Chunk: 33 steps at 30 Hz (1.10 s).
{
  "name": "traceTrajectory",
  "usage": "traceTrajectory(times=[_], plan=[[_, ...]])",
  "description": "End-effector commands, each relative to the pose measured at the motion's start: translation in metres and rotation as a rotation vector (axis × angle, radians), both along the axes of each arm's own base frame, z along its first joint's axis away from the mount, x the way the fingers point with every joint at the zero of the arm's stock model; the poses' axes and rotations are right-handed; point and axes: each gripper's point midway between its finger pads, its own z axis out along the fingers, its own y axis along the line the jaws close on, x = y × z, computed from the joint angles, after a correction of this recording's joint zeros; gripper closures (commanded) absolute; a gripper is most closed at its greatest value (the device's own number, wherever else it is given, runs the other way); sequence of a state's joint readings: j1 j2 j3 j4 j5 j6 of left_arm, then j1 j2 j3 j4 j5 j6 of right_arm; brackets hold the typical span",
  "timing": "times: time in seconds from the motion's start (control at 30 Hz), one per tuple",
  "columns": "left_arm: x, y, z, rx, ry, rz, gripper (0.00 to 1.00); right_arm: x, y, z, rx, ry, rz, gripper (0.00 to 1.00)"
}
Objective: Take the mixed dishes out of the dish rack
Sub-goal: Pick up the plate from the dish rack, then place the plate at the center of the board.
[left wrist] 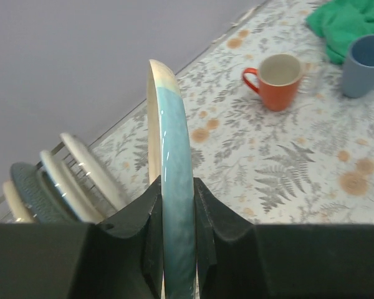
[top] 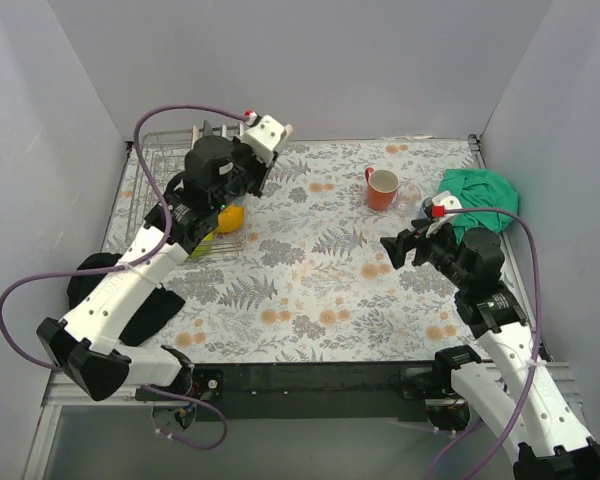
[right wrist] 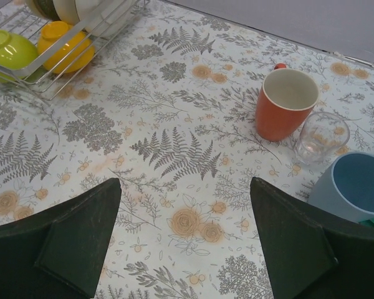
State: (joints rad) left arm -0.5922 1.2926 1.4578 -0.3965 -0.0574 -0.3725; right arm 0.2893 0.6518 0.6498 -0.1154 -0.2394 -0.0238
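Pinching a teal-and-cream plate by its rim, the left jaws are closed almost to the plate's thickness and hold it upright, edge-on, past the right side of the rack. Just behind and to one side, more plates stand in the slots. The held plate's lower edge is free of the dividers. A yellow bowl and a green bowl sit at the rack's near end. Across the patterned surface, the right jaws hang wide open with nothing between them, short of the mug, glass and blue cup, which are already unloaded and grouped beside a green cloth. The likely trouble lies in the grip: a narrow hold on a glazed rim could let the plate swing or slide out once the arm tilts or speeds up. A careless set-down could also clip the mug.
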Motion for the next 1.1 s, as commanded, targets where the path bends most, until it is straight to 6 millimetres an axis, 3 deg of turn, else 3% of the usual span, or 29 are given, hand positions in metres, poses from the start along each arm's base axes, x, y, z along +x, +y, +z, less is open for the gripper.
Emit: traceTrajectory(times=[0.0, 0.13, 0.17, 0.2, 0.3, 0.33, 0.4, 0.43, 0.53, 0.67, 1.07], plan=[[-0.035, -0.044, 0.048, -0.037, -0.160, -0.153, 1.00, -0.007, -0.006, -0.001, 0.048, 0.000, -0.046, 0.08], [-0.039, -0.076, 0.011, 0.046, -0.152, -0.190, 1.00, -0.014, -0.017, -0.006, 0.067, -0.002, -0.104, 0.08], [-0.042, -0.085, 0.010, 0.046, -0.175, -0.203, 1.00, -0.015, -0.018, -0.007, 0.077, 0.004, -0.115, 0.08], [-0.039, -0.091, -0.009, 0.093, -0.170, -0.205, 1.00, -0.015, -0.021, -0.007, 0.080, 0.004, -0.131, 0.08], [-0.036, -0.105, -0.025, 0.129, -0.211, -0.195, 1.00, -0.018, -0.030, -0.006, 0.082, 0.003, -0.178, 0.07], [-0.033, -0.111, -0.043, 0.182, -0.212, -0.203, 1.00, -0.020, -0.033, -0.004, 0.083, -0.006, -0.194, 0.07], [-0.027, -0.116, -0.048, 0.197, -0.247, -0.175, 1.00, -0.020, -0.041, -0.005, 0.079, -0.004, -0.241, 0.07], [-0.023, -0.119, -0.066, 0.245, -0.245, -0.175, 1.00, -0.022, -0.043, -0.003, 0.081, -0.014, -0.243, 0.07], [-0.015, -0.125, -0.078, 0.269, -0.278, -0.155, 1.00, -0.022, -0.051, -0.003, 0.077, -0.027, -0.286, 0.07], [-0.001, -0.136, -0.111, 0.351, -0.301, -0.150, 1.00, -0.023, -0.054, -0.007, 0.069, -0.028, -0.301, 0.07], [0.043, -0.143, -0.179, 0.563, -0.343, -0.012, 1.00, -0.026, -0.065, -0.010, 0.054, -0.037, -0.350, 0.07]])
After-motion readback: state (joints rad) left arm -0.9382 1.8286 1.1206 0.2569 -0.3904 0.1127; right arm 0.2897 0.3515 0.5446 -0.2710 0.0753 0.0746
